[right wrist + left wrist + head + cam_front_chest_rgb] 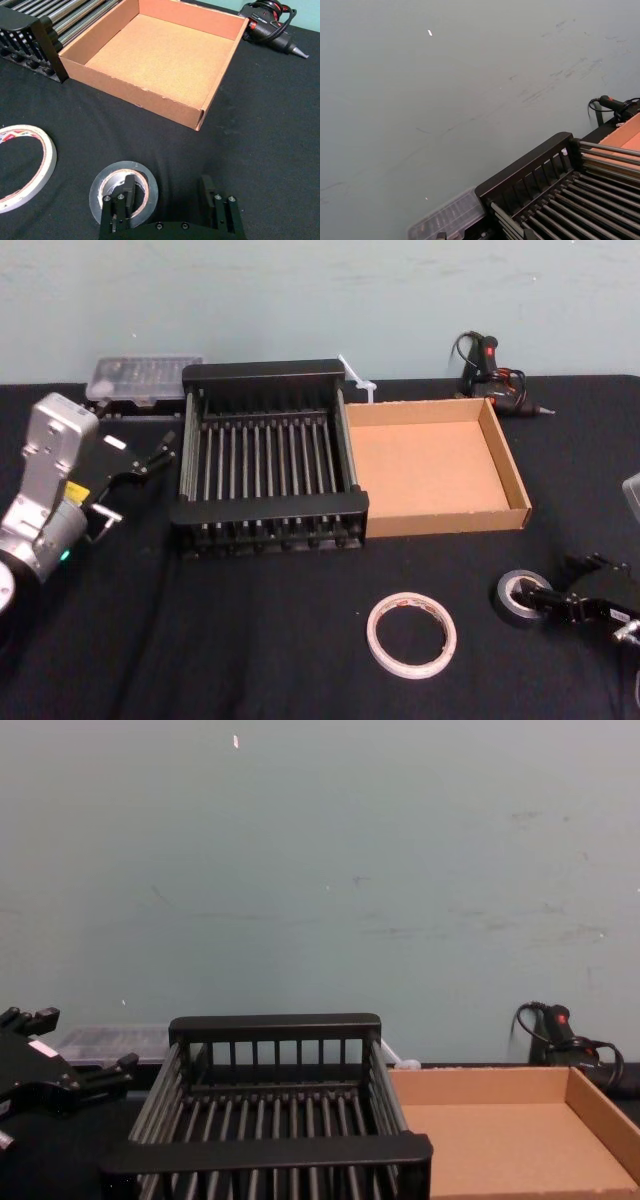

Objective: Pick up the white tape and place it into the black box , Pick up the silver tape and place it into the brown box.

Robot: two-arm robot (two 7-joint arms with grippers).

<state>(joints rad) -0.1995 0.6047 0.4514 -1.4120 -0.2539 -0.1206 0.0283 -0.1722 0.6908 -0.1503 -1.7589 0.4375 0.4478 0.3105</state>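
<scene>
Silver tape [100, 187] wall between open right gripper [167, 182] jaws; left gripper [140, 480] jaws open; white tape [49, 155] print unreadable.

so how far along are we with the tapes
Nothing done yet: the black box and brown box are empty. In hand: the right hand, open, straddles the wall of the silver tape. Left: both placements; the white tape lies untouched, the left hand hovers beside the black box.
</scene>
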